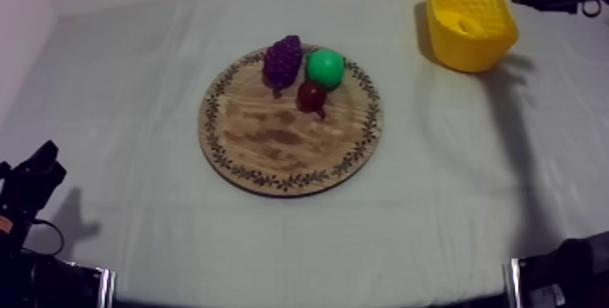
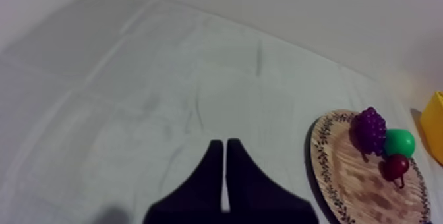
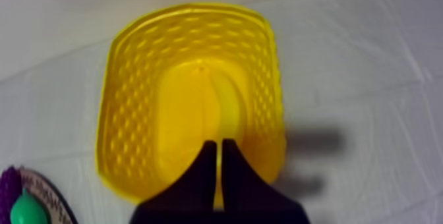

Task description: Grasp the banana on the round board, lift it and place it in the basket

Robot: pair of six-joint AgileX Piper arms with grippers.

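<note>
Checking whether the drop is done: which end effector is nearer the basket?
Right. The right end effector hangs close by the basket; the left end effector sits far off, across the board from it.

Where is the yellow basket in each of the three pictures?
Top view: yellow basket at the far right corner, beyond the wooden board.
Left wrist view: its yellow edge just past the board.
Right wrist view: close by the right end effector, board beside it.
Shared landmark: the board.

A bunch of grapes [image 1: 283, 60], a green fruit [image 1: 325, 67] and a small red fruit [image 1: 312, 97] sit clustered close together
</note>
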